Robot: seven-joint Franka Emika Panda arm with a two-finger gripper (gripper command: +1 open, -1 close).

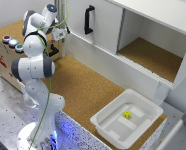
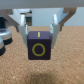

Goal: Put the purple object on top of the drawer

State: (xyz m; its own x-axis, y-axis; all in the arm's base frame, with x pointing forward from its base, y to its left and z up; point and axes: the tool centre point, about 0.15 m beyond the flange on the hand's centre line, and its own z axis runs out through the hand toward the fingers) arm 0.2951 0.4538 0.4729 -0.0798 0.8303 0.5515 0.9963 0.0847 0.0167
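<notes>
One arm reaches over the drawer at the exterior view's left — the carrying step looks nearly done. Up close, the jaws hold the purple object by its sides, above the cork. It bears a yellow ring and a short line. Next — lower, let go.

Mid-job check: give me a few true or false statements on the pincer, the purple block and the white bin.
1. The pincer grips the purple block. True.
2. The block shows a yellow ring. True.
3. The white bin holds a red ball. False: a small yellow object lies in it.
4. The white cabinet has its compartment closed. False: its cork-floored compartment stands open.
5. The drawer carries three round coloured buttons. True.
</notes>
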